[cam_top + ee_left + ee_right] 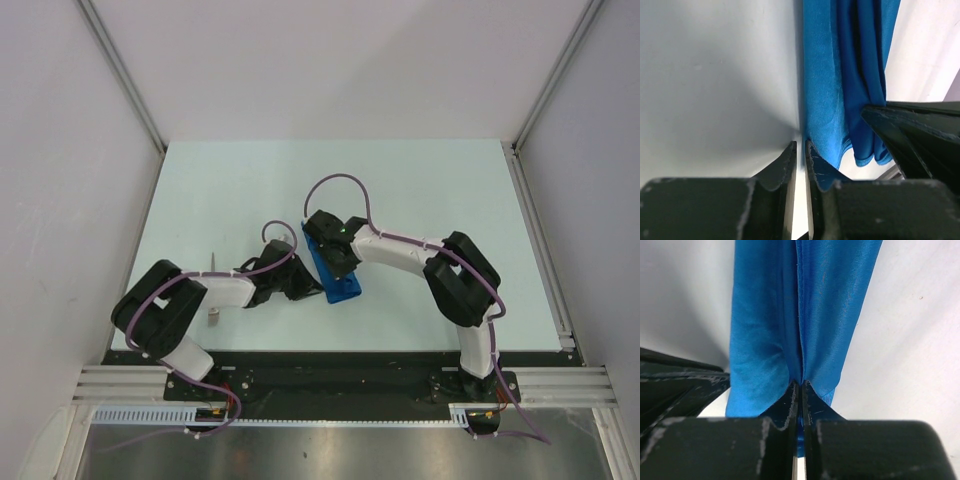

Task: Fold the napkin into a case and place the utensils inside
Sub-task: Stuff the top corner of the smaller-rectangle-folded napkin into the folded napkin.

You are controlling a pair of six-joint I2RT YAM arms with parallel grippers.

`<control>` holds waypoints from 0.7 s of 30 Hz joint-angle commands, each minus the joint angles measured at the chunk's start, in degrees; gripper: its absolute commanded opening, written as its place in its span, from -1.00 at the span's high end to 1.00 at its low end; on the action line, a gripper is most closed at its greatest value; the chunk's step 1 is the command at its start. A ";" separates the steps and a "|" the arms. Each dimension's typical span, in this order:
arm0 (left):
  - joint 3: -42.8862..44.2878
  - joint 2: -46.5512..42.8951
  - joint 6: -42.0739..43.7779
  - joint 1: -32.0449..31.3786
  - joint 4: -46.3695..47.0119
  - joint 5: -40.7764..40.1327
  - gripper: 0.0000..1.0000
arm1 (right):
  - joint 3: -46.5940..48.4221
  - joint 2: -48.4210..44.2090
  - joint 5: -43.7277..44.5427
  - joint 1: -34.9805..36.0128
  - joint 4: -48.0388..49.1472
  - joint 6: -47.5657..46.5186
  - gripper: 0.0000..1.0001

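The royal-blue napkin [345, 287] lies mid-table, folded into a narrow strip [840, 75] [770, 315]. My right gripper [335, 262] [801, 383] is shut, pinching a raised fold of the cloth at its near end. My left gripper [303, 285] [801, 142] sits at the strip's left edge. Its jaws stand a thin slit apart, with bare table showing through and the cloth edge beside the right fingertip [810, 150]. One silver utensil [213, 316] lies left of the napkin, its middle hidden under my left arm.
White walls enclose the table on three sides. A metal rail [540, 240] runs along its right edge. The two grippers are almost touching each other over the napkin; the right one's finger [920, 140] fills the left wrist view's right side.
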 commanded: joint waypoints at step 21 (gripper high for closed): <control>-3.16 -4.94 1.71 -0.53 -0.27 -3.04 0.94 | -5.78 0.08 -23.83 -5.10 12.69 13.90 0.85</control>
